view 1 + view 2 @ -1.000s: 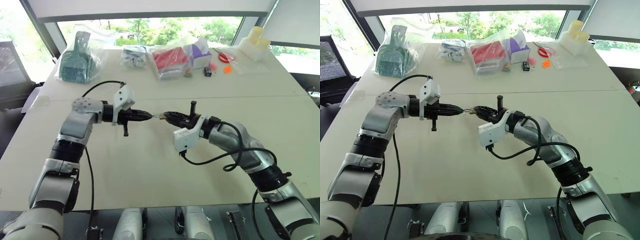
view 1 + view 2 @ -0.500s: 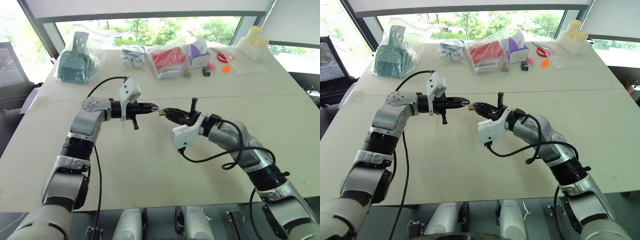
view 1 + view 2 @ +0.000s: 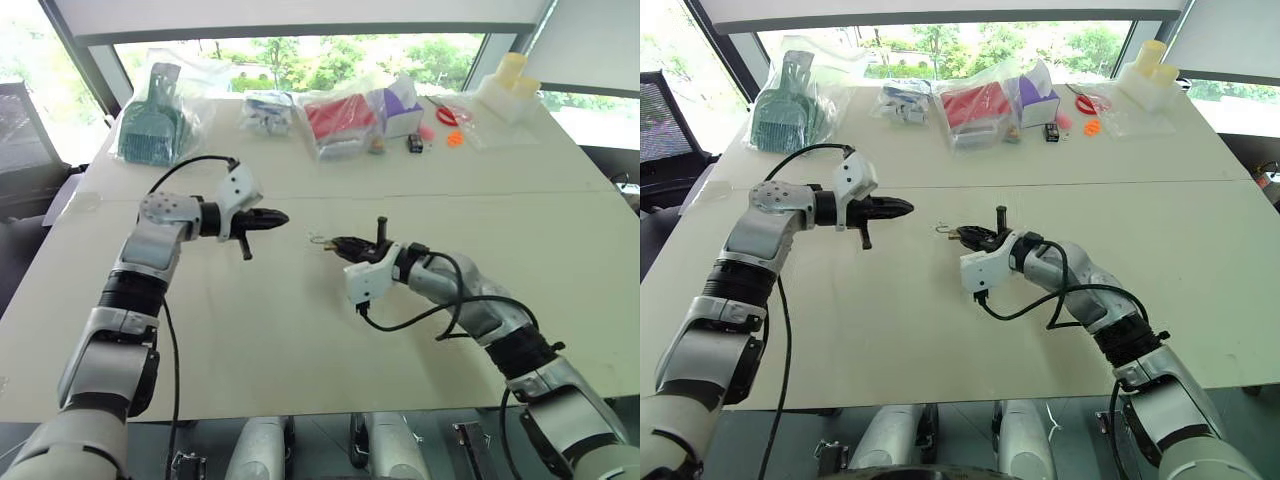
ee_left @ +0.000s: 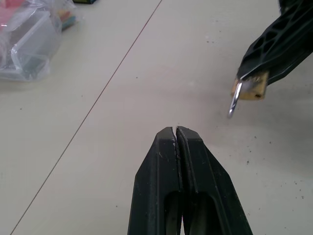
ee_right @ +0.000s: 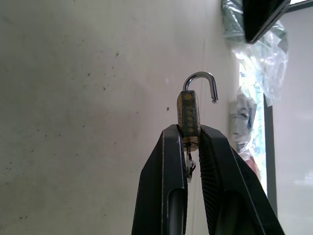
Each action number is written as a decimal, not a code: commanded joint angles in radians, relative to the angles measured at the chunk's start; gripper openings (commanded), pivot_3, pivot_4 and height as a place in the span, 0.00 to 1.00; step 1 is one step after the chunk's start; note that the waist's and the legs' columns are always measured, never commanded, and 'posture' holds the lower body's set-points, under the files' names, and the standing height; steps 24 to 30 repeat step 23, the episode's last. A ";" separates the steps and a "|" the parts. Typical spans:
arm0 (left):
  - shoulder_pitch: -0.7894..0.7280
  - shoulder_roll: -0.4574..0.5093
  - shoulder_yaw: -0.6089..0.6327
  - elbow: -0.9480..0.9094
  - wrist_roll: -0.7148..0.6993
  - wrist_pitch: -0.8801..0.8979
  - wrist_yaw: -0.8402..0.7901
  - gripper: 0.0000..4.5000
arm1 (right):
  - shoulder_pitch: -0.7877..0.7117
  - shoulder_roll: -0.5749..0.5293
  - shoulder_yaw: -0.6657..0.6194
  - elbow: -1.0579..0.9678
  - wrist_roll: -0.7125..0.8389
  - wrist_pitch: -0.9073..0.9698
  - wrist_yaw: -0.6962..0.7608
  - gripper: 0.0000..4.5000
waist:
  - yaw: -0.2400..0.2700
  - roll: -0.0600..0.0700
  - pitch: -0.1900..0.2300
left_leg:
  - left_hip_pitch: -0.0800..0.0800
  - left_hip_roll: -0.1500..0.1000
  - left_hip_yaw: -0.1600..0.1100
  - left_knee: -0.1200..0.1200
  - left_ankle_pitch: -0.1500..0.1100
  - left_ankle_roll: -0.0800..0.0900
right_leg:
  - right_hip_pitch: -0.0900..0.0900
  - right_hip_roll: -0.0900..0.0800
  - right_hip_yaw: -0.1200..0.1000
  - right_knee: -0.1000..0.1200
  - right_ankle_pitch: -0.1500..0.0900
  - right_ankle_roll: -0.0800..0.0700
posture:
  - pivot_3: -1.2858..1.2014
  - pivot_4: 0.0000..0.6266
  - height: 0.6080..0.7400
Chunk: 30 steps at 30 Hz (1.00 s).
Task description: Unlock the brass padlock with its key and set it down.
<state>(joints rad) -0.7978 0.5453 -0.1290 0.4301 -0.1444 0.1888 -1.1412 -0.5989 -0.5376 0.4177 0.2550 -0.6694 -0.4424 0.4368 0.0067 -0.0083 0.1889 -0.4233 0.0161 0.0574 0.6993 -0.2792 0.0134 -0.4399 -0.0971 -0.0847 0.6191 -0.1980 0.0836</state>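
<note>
The brass padlock [image 5: 189, 113] is pinched by its body in my right gripper [image 5: 189, 131], low over the table right of centre. Its steel shackle [image 5: 201, 82] stands swung open, free at one end. A small metal piece, perhaps the key, hangs under the lock between the fingers. From the head, the lock [image 3: 322, 240] sticks out of the right gripper [image 3: 336, 243] toward the left arm. My left gripper [image 3: 281, 216] is shut with nothing in it, a short gap to the left of the lock and a bit higher. The left wrist view has the lock [image 4: 252, 88] beyond the closed left gripper [image 4: 176, 131].
Along the table's far edge lie a bagged green dustpan [image 3: 150, 125], a bag with a red item [image 3: 336, 116], a purple box [image 3: 402, 106], red scissors [image 3: 450, 113] and white containers [image 3: 506, 84]. A seam [image 3: 520, 194] runs across the pale tabletop.
My left gripper has drawn back to the left, away from the lock. The right gripper has dropped lower toward the table with the padlock, whose shackle now stands open.
</note>
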 commanded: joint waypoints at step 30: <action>0.263 0.068 0.089 -0.436 -0.192 0.258 0.055 0.00 | 0.140 -0.150 -0.253 -0.519 0.658 0.818 0.582 1.00 | 0.006 0.000 0.000 | 0.002 0.001 -0.004 0.000 0.000 0.000 | 0.002 0.000 0.000 0.000 0.000 0.000 | 0.52 0.24 1.00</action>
